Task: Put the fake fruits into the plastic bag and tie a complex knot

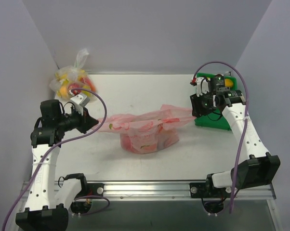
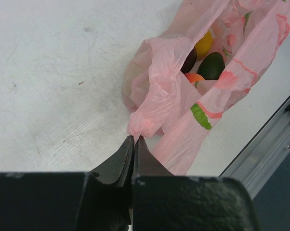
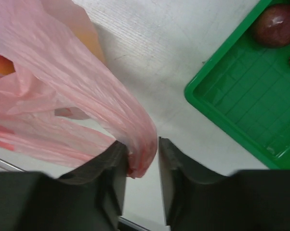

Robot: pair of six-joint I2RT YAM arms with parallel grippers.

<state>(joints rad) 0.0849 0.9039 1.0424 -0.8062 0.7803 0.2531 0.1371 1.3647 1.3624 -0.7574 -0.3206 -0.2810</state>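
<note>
The pink plastic bag [image 1: 147, 132] lies mid-table, its two handles pulled out to the left and right. Fake fruits sit inside its open mouth: a yellow one [image 2: 204, 43], a dark green one [image 2: 212, 66] and an orange one [image 2: 194, 77]. My left gripper [image 2: 134, 138] is shut on the bunched left handle [image 2: 147, 120]. The right handle [image 3: 135, 130] hangs between the jaws of my right gripper [image 3: 141, 147], which stand apart; it rests against the left finger with a gap to the other. No knot is in view.
A green tray [image 3: 222, 110] sits under and beside the right arm and holds a dark red fruit [image 3: 279, 25]. A clear bag of yellow and red fruit [image 1: 72, 82] stands at the back left corner. Grey walls close in the table.
</note>
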